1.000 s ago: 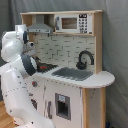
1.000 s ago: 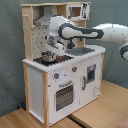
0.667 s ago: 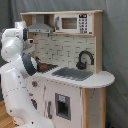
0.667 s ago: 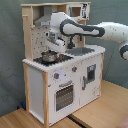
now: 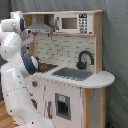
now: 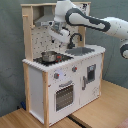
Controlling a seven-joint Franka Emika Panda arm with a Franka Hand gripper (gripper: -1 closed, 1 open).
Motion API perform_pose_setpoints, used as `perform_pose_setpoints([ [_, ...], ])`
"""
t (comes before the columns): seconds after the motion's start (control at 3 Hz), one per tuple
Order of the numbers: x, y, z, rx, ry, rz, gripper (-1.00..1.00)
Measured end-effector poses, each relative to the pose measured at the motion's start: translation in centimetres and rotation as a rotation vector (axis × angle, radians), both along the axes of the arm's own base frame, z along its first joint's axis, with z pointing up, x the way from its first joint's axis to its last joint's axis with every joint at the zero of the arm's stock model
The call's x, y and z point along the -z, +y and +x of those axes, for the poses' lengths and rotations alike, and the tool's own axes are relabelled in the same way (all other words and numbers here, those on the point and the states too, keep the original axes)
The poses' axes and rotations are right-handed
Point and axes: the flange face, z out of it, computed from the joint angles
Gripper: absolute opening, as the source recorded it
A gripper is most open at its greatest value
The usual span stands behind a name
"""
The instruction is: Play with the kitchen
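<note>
Plainly, the big white and light-wood toy kitchen (image 6: 65, 75) is filling the middle of both exterior views, rigid and too heavy to lift, so only knobs or the oven handle at six o'clock suit grasping. The white arm's gripper (image 6: 61, 34) is hovering above the small metal pot (image 6: 49, 56); whether it is clenched I cannot tell.

1. The kitchen (image 6: 62, 75) before me stands upright, white with light-wood edges.
2. Its oven door (image 6: 64, 95) is closed.
3. A black faucet (image 5: 85, 59) arches over the sink (image 5: 72, 73).
4. The stovetop (image 6: 50, 59) has red rings.
5. A dotted backboard (image 6: 47, 37) sits under the grey hood (image 5: 42, 30).
</note>
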Motion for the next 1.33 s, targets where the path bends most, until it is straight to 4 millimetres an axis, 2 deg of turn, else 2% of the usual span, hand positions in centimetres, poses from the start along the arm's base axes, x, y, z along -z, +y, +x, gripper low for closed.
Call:
perform_pose_setpoints([
  [0.33, -3.1, -0.6, -1.3, -0.023, -0.074, -0.043, 1.0],
  [1.33, -9.3, -2.8, -4.4, -0.073, -0.276, -0.25, 1.0],
])
